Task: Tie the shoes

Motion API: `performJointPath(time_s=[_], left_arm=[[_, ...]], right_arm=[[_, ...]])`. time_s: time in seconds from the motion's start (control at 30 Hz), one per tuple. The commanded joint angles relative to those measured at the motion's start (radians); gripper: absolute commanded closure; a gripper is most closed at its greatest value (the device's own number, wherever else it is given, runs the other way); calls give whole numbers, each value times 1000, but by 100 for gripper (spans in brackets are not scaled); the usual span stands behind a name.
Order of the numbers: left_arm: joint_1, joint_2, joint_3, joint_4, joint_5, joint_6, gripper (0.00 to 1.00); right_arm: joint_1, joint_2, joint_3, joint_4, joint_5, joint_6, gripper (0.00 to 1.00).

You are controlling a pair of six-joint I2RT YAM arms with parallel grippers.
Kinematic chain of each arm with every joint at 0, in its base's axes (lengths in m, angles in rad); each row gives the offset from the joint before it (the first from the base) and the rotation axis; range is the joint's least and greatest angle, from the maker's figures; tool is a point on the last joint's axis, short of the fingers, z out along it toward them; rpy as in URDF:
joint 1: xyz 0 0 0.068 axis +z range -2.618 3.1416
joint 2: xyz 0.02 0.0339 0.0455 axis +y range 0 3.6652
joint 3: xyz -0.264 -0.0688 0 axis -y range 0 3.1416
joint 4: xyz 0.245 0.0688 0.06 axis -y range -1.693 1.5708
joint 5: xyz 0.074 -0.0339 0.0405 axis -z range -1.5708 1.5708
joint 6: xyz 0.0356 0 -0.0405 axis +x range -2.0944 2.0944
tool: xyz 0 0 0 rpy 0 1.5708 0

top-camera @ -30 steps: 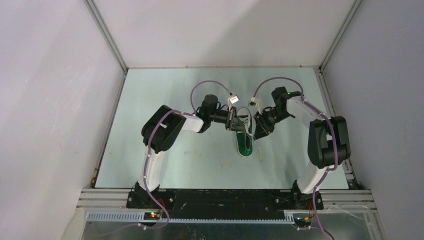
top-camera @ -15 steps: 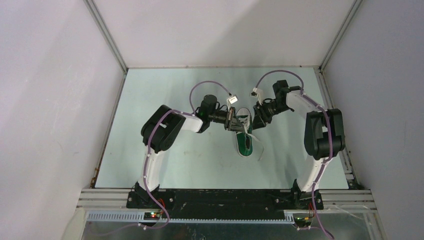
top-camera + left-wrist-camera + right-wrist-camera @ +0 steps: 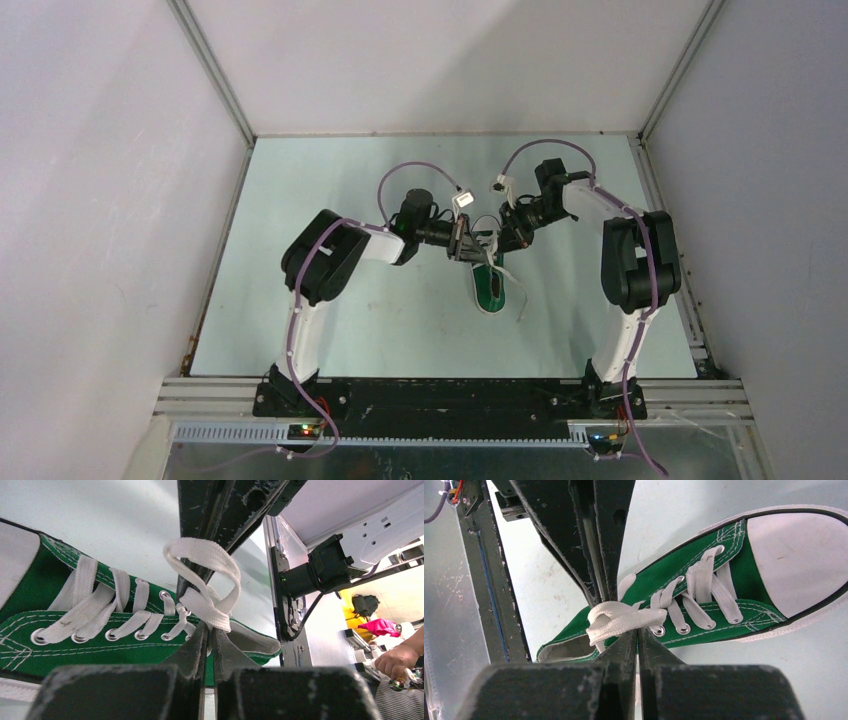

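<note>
Here, above the shoe [image 3: 490, 288], left end effector [image 3: 207, 639] and right end effector [image 3: 638, 638] each clamp the laces [image 3: 200, 548]; one loop formed, bow apparently not yet tied.

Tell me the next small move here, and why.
Probably open the right gripper and re-grip the lace, keeping the two grippers close together. The left gripper and right gripper each look shut on the lace, and the loop between them hangs slack, so a fresh grip should help cinch the knot.
</note>
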Motion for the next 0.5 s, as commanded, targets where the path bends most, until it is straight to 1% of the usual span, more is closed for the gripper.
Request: performJointPath(time_s=[0.0,0.23,0.37,0.47], left_arm=[[17,-17,24,5,-26,5,94],[16,-6,26,21,-51,-20,96],[16,-6,28,5,-58,-10,97],[15,-5,29,-2,-60,-7,97]], right_arm=[[-9,0,42,-32,-44,-30,99],[-14,-20,40,-114,-79,-76,98],[-16,-12,40,-139,-117,-88,96],[-10,-6,40,-144,-131,-90,90]])
